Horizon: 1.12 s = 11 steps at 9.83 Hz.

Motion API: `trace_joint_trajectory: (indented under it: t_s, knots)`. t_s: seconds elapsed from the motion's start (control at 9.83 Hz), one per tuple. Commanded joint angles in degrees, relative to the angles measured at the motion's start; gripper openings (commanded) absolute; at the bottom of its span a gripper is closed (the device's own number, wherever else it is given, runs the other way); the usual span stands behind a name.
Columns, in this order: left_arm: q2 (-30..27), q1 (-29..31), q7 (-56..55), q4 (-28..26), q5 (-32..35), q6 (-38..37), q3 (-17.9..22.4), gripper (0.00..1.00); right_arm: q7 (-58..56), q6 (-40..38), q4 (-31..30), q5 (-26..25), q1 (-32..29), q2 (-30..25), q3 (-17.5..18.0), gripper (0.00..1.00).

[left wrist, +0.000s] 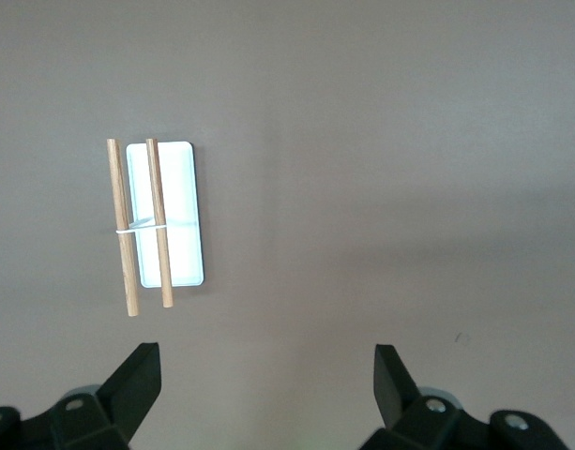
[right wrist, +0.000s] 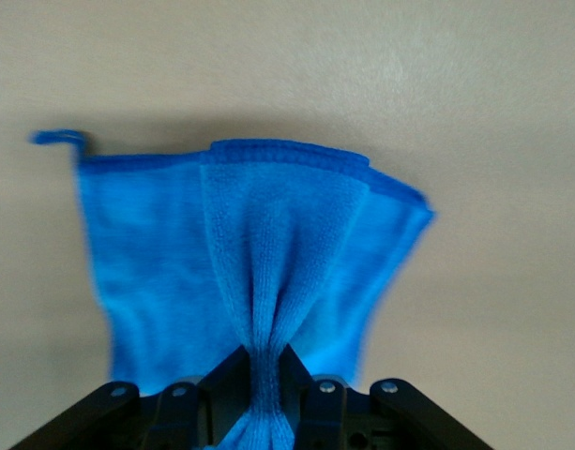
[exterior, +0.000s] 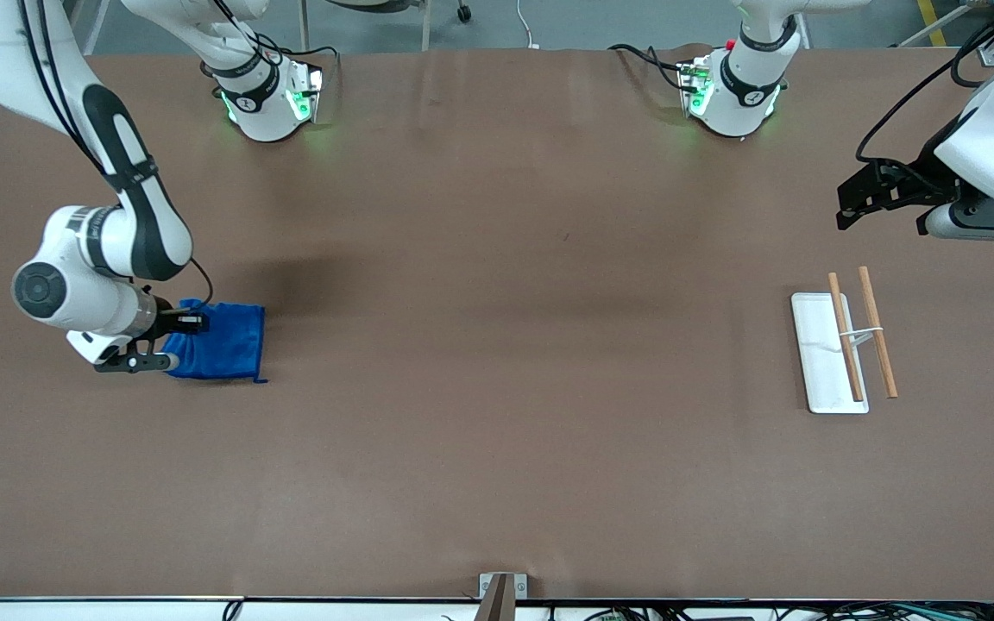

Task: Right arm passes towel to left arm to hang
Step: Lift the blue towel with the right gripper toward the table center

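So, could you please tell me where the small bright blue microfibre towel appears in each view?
Front view: blue towel on the table's right-arm end, pinched by the right end effector.
Left wrist view: not in it.
Right wrist view: fills the centre, bunched between the fingers.
Shared landmark: brown table.

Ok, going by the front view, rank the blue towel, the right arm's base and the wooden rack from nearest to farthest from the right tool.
1. Blue microfibre towel: pinched in the right tool.
2. Right arm's green-lit base: at the table's robot edge.
3. White-based wooden two-bar rack: toward the left arm's end.
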Motion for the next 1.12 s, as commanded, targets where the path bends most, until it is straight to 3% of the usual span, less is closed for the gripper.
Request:
trace_joint_trajectory:
  t_s: [0.0, 0.2, 0.31, 0.51, 0.71, 1.02]
  knots:
    - [1.5, 0.0, -0.3, -0.1, 0.5, 0.2, -0.1, 1.00, 3.4, -8.6, 2.3, -0.2, -0.2, -4.3, 3.8, 0.00]
    - [1.5, -0.2, -0.4, 0.7, 0.6, 0.2, 0.1, 1.00, 10.2, -15.3, 4.0, -0.2, -0.2, -7.2, 11.9, 0.00]
    - [2.0, -0.6, -0.3, 1.7, 0.6, 0.2, 0.1, 1.00, 10.5, -15.6, 4.0, 2.4, -0.4, -7.7, 15.3, 0.00]
    - [5.0, -1.0, -0.4, 3.1, 0.8, 0.2, -0.2, 1.00, 10.2, -15.4, 4.2, 13.8, -0.3, -8.6, 19.5, 0.00]
    - [4.6, -0.4, 1.7, 3.0, -0.2, 0.2, -0.7, 0.99, 10.1, -12.0, 4.7, 25.1, -0.2, -8.6, 24.7, 0.00]
    - [4.3, 0.0, 10.4, 1.9, -10.6, -0.3, -0.9, 1.00, 9.8, 0.9, 5.1, 43.7, 0.0, -7.4, 35.5, 0.00]
